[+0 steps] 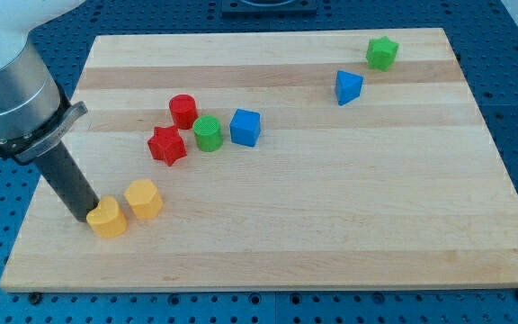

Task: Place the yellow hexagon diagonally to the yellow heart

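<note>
The yellow heart lies near the board's lower left. The yellow hexagon sits just to its upper right, almost touching it. My tip is at the heart's left side, touching or nearly touching it. The dark rod rises from there to the view's upper left.
A red star, a red cylinder, a green cylinder and a blue cube cluster above the yellow blocks. A blue triangular block and a green star-shaped block lie at the upper right of the wooden board.
</note>
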Motion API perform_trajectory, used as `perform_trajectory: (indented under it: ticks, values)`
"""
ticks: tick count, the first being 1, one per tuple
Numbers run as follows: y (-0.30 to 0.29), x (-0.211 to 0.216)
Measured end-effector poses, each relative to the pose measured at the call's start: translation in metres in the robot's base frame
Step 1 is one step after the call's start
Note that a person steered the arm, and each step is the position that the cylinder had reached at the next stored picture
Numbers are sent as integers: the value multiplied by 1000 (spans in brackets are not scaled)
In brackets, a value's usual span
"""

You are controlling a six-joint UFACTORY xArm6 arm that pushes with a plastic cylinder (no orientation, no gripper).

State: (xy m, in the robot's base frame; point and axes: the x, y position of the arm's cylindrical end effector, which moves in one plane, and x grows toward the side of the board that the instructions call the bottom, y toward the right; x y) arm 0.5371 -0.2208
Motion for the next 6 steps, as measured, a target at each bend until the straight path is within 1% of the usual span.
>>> perform_trajectory:
  ticks: [2,4,5,6]
  values:
    - [0,24]
    - [1,24]
    - [32,8]
    - [59,-31]
